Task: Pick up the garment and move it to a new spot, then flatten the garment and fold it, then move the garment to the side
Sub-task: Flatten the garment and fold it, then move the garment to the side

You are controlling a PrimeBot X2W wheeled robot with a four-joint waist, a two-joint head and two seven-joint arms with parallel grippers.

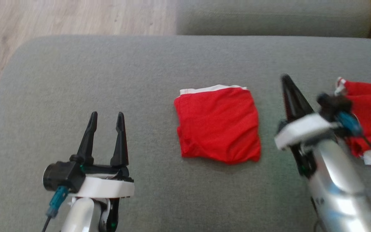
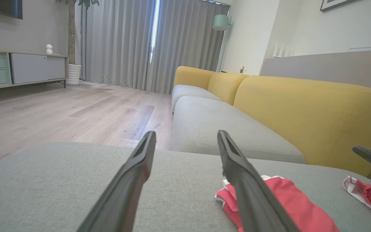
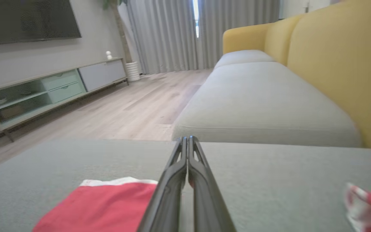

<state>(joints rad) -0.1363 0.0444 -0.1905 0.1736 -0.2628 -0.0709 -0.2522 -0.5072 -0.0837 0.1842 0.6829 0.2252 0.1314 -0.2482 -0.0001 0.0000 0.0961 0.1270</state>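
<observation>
The folded red garment (image 1: 217,124) is seen lying flat on the grey cushion (image 1: 76,74), between the two grippers and touched by neither. The left gripper (image 1: 107,115) is held with its fingers spread apart and nothing between them. The garment lies to its right, slightly ahead of the fingertips. The right gripper (image 1: 286,79) is pressed closed with nothing in it, and the garment lies just to its left. A second red garment (image 1: 370,106), folded, is found on the other side of the right gripper, partly hidden by the right arm (image 1: 333,170).

It is judged that the folding is done and only the move to the side is left. Several things could go wrong. If only the top layer is pinched, the fold can be opened when the garment is lifted. If it is dragged instead of lifted, the cloth can be wrinkled by the cushion. The second garment could be caught by the right arm and pulled along, because it lies so near.
</observation>
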